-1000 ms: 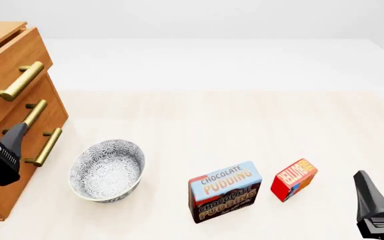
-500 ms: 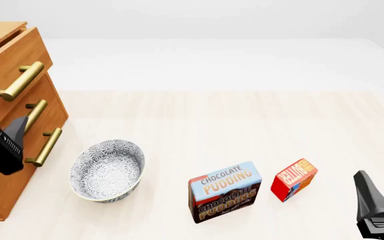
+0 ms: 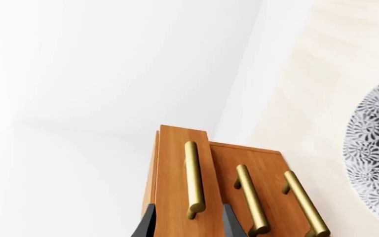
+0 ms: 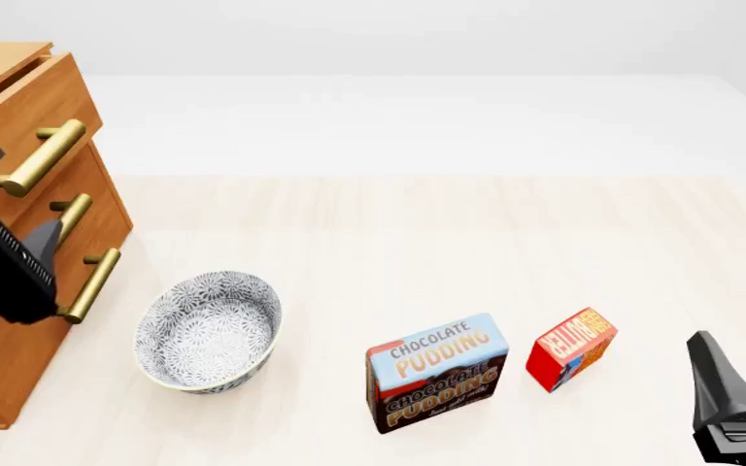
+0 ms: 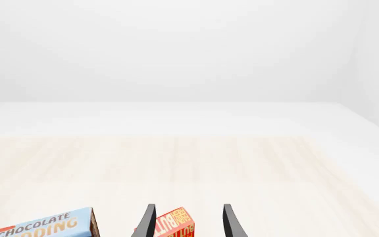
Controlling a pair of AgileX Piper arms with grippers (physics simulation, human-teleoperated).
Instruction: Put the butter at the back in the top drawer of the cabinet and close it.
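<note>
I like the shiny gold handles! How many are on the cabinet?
3. The cabinet carries a top handle, a middle handle and a bottom handle, one per drawer. The left arm hides part of the front.

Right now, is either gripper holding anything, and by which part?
Nothing is held. The left gripper is open around the top drawer's handle; the right gripper is open, empty.

left gripper (image 4: 11,199): moved up slightly, now level with top drawer (image 3: 176,173) handle (image 4: 39,155)
fingers (image 4: 44,237): spread, tips either side of handle's near end, no contact visible
left arm body: risen along cabinet (image 4: 23,320) front
</note>
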